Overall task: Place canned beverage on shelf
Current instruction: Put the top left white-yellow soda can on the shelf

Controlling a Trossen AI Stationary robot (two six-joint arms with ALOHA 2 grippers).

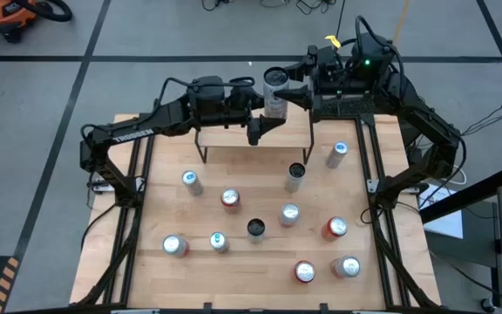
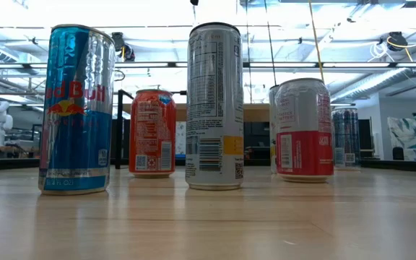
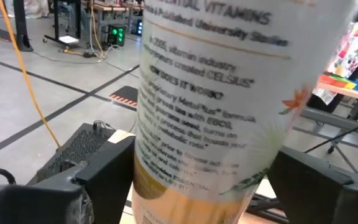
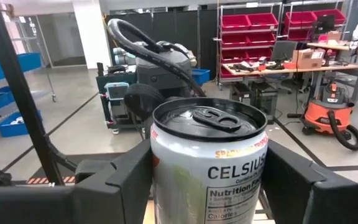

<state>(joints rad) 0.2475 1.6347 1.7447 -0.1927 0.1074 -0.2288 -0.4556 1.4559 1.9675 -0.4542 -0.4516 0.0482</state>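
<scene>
Across the high view's centre, wooden table (image 1: 260, 270) strewn with upright cans, shelf (image 1: 234, 157) at upper middle, grey floor (image 1: 146, 35) beyond, right tool (image 1: 288, 85) gripping white can (image 1: 274, 92), left tool (image 1: 255, 118) apart around it.

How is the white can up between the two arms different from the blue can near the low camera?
The white Celsius can sits between the fingers of the right gripper, up by the shelf; the blue Red Bull can stands alone on the table. The Celsius can is white with black lettering; the Red Bull can is blue and silver. Both are upright slim drink cans.
</scene>
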